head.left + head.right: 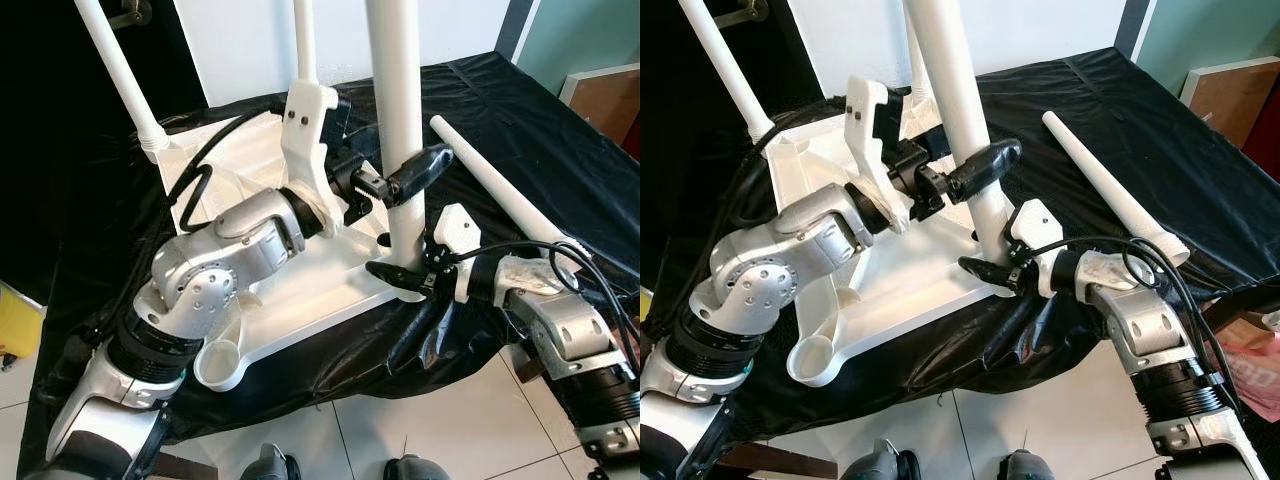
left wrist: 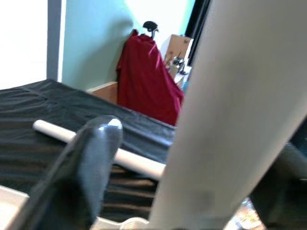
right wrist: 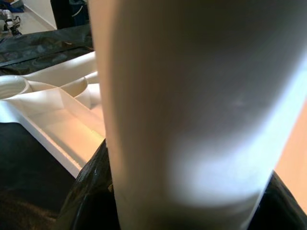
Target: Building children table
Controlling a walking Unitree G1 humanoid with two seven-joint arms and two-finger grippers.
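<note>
Black plastic sheeting (image 1: 520, 130) is covering the work surface, with white floor tiles showing below its near edge. On it the white children's tabletop (image 1: 300, 290) is lying upside down, ribbed underside up, and the leg being fitted (image 1: 400, 120) is standing upright at its near right corner, long axis nearly vertical.

Both grippers are working on that one leg. The left gripper (image 1: 400, 180) is reaching in from the left partway up the leg, its black fingers (image 2: 81, 172) open around the white shaft. The right gripper (image 1: 405, 275) is coming in from the right and closing around the base just above the socket; whether it is squeezing hard or only cradling is hard to judge from these angles. So the right gripper is sitting nearer the joint, the left higher up.

Two more legs (image 1: 120, 75) are already rising from the far corners. One spare leg (image 1: 500, 190) is lying flat on the sheeting to the right, running diagonally away. The near left corner socket (image 1: 222, 362) is standing open, holding nothing.
</note>
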